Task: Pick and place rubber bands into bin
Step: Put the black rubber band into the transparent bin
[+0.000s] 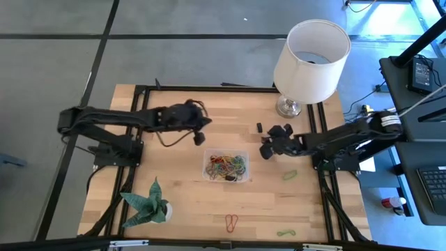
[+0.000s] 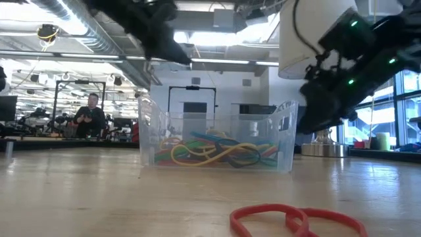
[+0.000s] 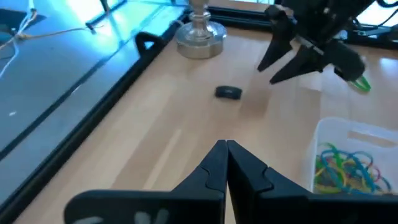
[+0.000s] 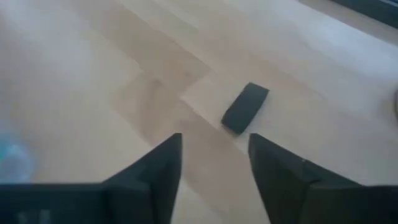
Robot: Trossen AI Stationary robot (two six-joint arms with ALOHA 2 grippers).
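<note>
The clear bin (image 1: 208, 157) stands mid-table with a tangle of coloured rubber bands (image 1: 228, 166) inside; the low view shows the same bands (image 2: 217, 153) behind its wall (image 2: 284, 135). Loose bands lie flat on the wood: a red one (image 1: 231, 222) near the front edge, also in the low view (image 2: 296, 220), a green one (image 1: 290, 174) right of the bin, and another green one (image 1: 286, 233). My left gripper (image 1: 201, 134) hovers shut, off the bin's far-left corner (image 3: 227, 149). My right gripper (image 1: 267, 145) hovers open, right of the bin (image 4: 214, 149), and holds nothing.
A white lampshade (image 1: 311, 50) on a metal base (image 1: 288, 107) stands at the far right. A small black block (image 1: 259, 127) lies just beyond my right gripper (image 4: 245, 107). A green leafy plant (image 1: 148, 204) sits near left. A person (image 2: 90, 115) stands beyond the table.
</note>
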